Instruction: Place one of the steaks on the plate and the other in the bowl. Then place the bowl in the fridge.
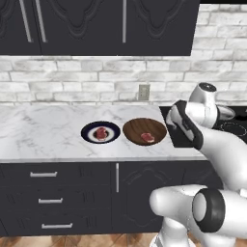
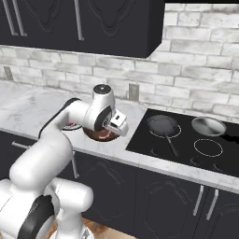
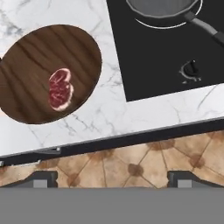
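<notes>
One steak (image 1: 101,133) lies on the plate (image 1: 88,129), the other steak (image 3: 60,89) in the bowl (image 3: 30,65) just beside it on the marble counter (image 1: 43,130). The gripper (image 3: 112,177) hangs above the counter's front edge, jaws wide apart and empty. No legible writing appears.

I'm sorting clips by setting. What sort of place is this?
A rendered home kitchen, most likely: marble counter under dark cabinets, a black cooktop with a pan, and a brick backsplash.
</notes>
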